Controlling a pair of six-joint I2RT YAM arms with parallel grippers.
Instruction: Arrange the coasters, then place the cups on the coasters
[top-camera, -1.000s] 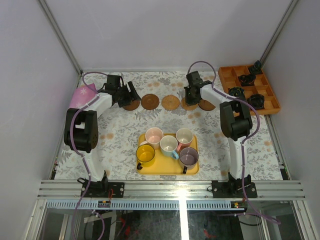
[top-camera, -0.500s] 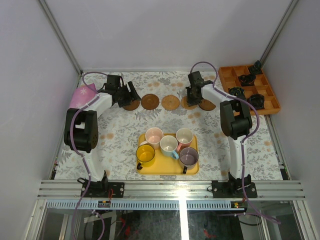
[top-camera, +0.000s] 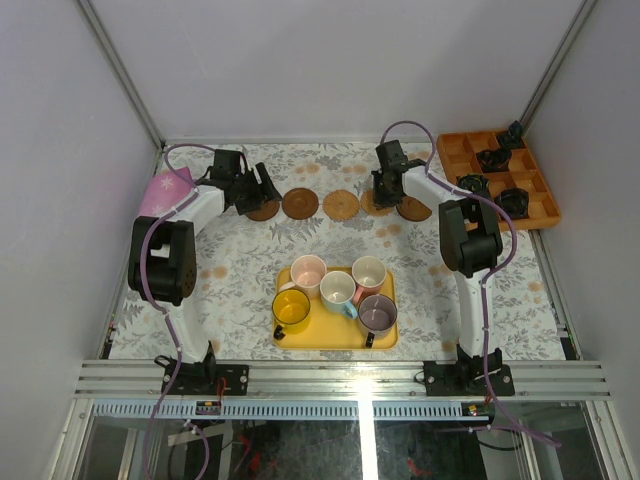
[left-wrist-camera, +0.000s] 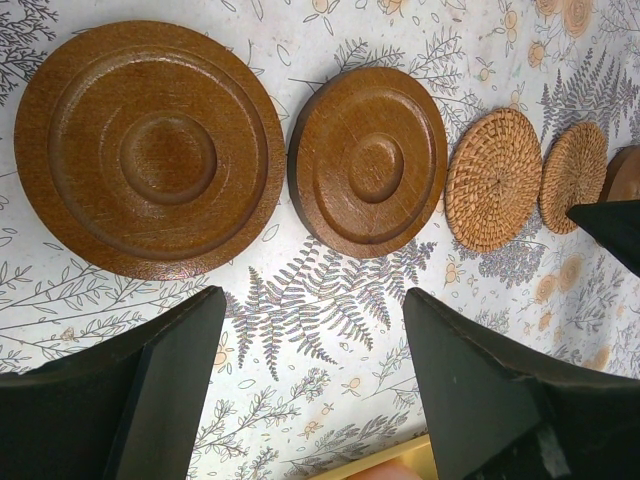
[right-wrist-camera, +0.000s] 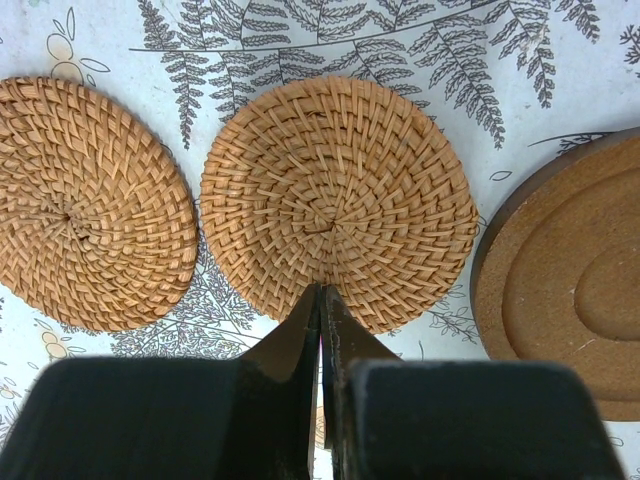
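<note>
Top view, room: pale grey walls (top-camera: 330, 70) stand around a fern-print cloth (top-camera: 240, 270).
Top view, surface: the coasters (top-camera: 300, 203) lie in a far row. The cups (top-camera: 309, 270) stand on the yellow tray (top-camera: 335, 335), nearer.
Left wrist: the left gripper (left-wrist-camera: 312, 330) has its fingers apart over the cloth, near two wooden coasters (left-wrist-camera: 150, 150).
Right wrist: the right gripper (right-wrist-camera: 321, 300) has its fingers together, with the tips over the edge of a woven coaster (right-wrist-camera: 338, 200).

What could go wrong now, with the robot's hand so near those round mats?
The shut right gripper points at the near edge of a woven coaster. A nudge might shove it into the woven coaster beside it, which is almost touching, and spoil the row. Later, the cups stand crowded on the yellow tray, so lifting one might knock its neighbour.
</note>
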